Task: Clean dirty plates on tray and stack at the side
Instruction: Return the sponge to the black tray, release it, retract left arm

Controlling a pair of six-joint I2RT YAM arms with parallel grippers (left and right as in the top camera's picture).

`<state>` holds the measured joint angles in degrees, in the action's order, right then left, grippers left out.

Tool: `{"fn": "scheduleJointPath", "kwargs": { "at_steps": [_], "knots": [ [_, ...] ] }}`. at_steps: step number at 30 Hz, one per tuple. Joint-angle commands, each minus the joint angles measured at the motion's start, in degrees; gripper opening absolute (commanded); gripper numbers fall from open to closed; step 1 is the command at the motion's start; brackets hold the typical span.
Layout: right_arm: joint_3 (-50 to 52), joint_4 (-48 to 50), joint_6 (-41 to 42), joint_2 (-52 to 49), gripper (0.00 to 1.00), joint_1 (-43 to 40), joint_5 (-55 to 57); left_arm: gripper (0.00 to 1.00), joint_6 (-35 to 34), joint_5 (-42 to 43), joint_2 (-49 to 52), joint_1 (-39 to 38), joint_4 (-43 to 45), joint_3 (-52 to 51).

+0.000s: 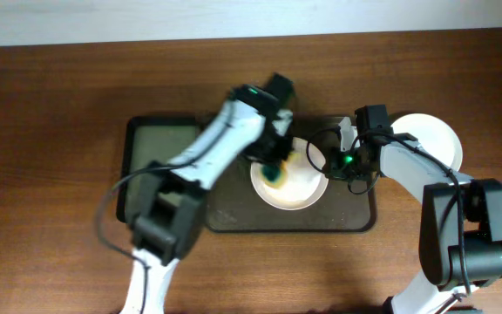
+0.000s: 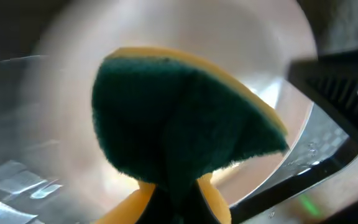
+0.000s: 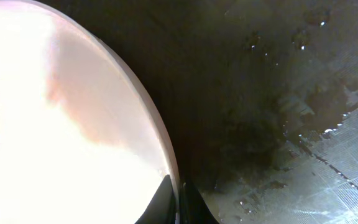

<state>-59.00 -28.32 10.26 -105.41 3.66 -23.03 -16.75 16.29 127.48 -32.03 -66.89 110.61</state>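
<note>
Clamped in the left gripper (image 1: pixel 276 160): a folded yellow sponge with dark-green scouring face (image 2: pixel 179 130), held over a round white plate (image 1: pixel 301 187). At that plate's right rim, the right gripper (image 3: pixel 178 202), pinched tight on the edge. Underneath, wet: the large dark-brown rectangular tray (image 1: pixel 234 214). Farther right, on wood-grain tabletop (image 1: pixel 50 105), a second white plate (image 1: pixel 434 139). Far left, a narrower dark-green tray (image 1: pixel 151 148).
</note>
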Motion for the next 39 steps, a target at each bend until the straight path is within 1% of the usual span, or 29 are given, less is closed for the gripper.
{"fn": "scheduleJointPath", "kwargs": {
  "at_steps": [1,4,7,10,16,20,26,28,29,31,33,39],
  "knots": [
    [0.3,0.2,0.3,-0.7,0.04,0.5,-1.0,0.0,-0.4,-15.4,-10.5,8.5,-6.2,2.5],
    [0.3,0.2,0.3,-0.7,0.04,0.5,-1.0,0.0,-0.6,-24.5,-12.7,14.1,-11.6,2.5],
    [0.3,0.3,0.3,-0.7,0.04,0.5,-1.0,0.0,-3.4,-30.8,-12.7,20.1,-16.2,2.1],
    [0.3,0.3,0.3,-0.7,0.04,0.5,-1.0,0.0,-3.6,-30.9,-12.7,24.8,-15.5,-0.6],
    [0.3,0.2,0.3,-0.7,0.04,0.5,-1.0,0.0,-3.6,-30.7,-12.7,31.4,-9.3,-8.9],
    [0.3,0.3,0.3,-0.7,0.04,0.5,-1.0,0.0,-3.6,-30.7,-12.7,33.8,-4.5,-14.9],
    [0.3,0.3,0.3,-0.7,0.04,0.5,-1.0,0.0,-3.1,-30.7,-12.7,34.2,0.8,-19.9],
    [0.3,0.3,0.3,-0.7,0.04,0.5,-1.0,0.0,-2.8,-29.7,-12.7,34.1,1.9,-20.3],
    [0.3,0.3,0.3,-0.7,0.04,0.5,-1.0,0.0,-1.4,-27.6,-12.7,34.1,3.0,-20.5],
    [0.3,0.3,0.3,-0.7,0.04,0.5,-1.0,0.0,4.9,-19.9,-12.7,33.9,5.1,-20.7],
    [0.3,0.3,0.3,-0.7,0.04,0.5,-1.0,0.0,7.7,-15.1,-12.7,33.9,6.0,-20.9],
    [0.3,0.3,0.3,-0.7,0.04,0.5,-1.0,0.0,7.7,-14.8,-12.7,33.9,9.7,-24.7]
  ]
}}
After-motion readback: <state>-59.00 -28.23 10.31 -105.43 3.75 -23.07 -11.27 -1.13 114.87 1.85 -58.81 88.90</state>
